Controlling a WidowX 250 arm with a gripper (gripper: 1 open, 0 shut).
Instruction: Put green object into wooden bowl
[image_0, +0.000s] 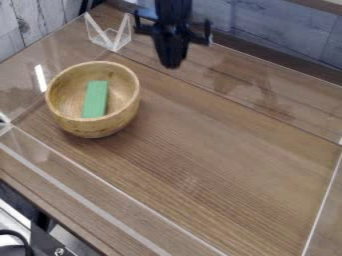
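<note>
The robot arm (163, 12) comes into the view from the top edge, near the middle, and its dark body reaches down over the far part of the wooden table (221, 150). The gripper (171, 48) hangs at the low end of this arm, with its middle part pointing downward toward the table. It is dark and somewhat blurred, and narrower dark parts spread out to its left and its right. I cannot tell from this view how far open the pincer is, because the fingers mix together in one dark shape. No object can be made out between them, but this place is too small and too dark to be sure of it. The gripper is well apart from the wooden bowl (131, 112), being farther back and to the right of it, and it touches neither the bowl nor the green object. The green object (96, 98) is inside the wooden bowl, at about the bowl's middle, with its long side running from the near side to the far side. The bowl stands upright on the left part of the table, its opening facing up. Near the gripper, on its left side, there is a white thing (110, 36), whose form is not clear to me.
</note>
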